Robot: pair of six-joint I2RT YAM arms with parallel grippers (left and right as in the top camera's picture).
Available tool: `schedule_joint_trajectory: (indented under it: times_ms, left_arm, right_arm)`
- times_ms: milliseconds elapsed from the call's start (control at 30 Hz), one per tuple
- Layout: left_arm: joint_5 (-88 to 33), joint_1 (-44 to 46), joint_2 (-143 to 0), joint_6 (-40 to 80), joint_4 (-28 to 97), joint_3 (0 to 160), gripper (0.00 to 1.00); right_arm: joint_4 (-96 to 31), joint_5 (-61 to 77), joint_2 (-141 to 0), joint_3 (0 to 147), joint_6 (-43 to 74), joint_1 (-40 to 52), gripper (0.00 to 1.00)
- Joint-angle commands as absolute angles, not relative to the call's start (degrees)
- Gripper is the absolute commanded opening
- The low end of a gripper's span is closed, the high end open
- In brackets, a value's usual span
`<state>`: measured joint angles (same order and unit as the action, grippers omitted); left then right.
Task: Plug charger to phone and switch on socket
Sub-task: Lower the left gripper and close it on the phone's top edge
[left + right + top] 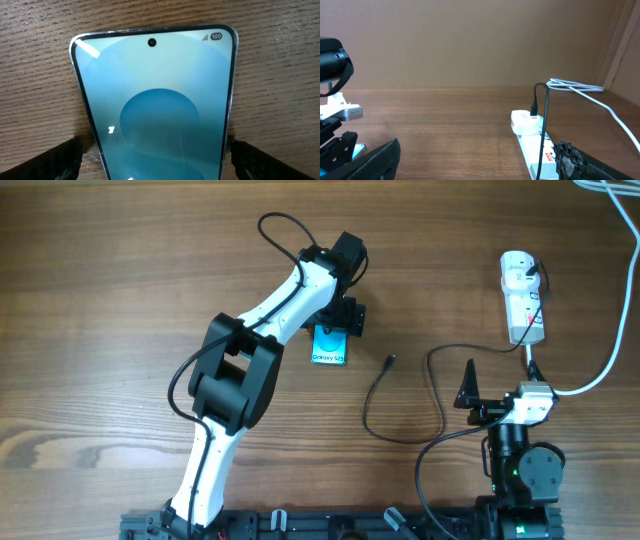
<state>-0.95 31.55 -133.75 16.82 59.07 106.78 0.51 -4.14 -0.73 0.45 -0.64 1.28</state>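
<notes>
The phone (pixel 329 346) lies flat on the table, cyan screen up, with its white lettered band at the near end. It fills the left wrist view (pixel 155 100). My left gripper (pixel 341 318) is open low over the phone's far part, one finger on each side and a gap at each edge (pixel 160 167). The charger's black cable (pixel 372 415) loops on the table, and its connector tip (pixel 390 361) lies loose to the right of the phone. The white socket (pixel 522 298) lies at the far right (pixel 535 150), with the charger's plug in it. My right gripper (pixel 500 387) is open and empty near the socket (pixel 475 165).
The socket's thick white lead (pixel 622 290) curves along the right edge of the table and also shows in the right wrist view (pixel 590 95). The left arm (pixel 255 340) stretches diagonally across the middle. A brown wall stands behind the table (pixel 470 40).
</notes>
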Motion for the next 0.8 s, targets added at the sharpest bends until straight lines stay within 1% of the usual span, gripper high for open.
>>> schedule_joint_trajectory:
  times_ms: [0, 400, 567, 767]
  left_arm:
    - [-2.28, 31.31, -134.72, 19.94, 58.46, 107.48, 1.00]
    - [-2.22, 31.42, -134.72, 19.73, 59.16, 107.48, 0.99]
    - [1.87, 32.99, -134.72, 19.99, 59.33, 107.48, 1.00]
    - [2.04, 33.06, -134.72, 20.40, 59.09, 107.48, 1.00]
  right_arm:
    - [0.78, -4.29, -0.27, 0.30, 0.16, 1.08, 1.00]
    - [0.78, -4.29, -0.27, 0.30, 0.14, 1.08, 1.00]
    - [0.78, -4.29, -0.27, 0.30, 0.14, 1.08, 0.99]
    - [0.78, -4.29, -0.27, 0.30, 0.16, 1.08, 1.00]
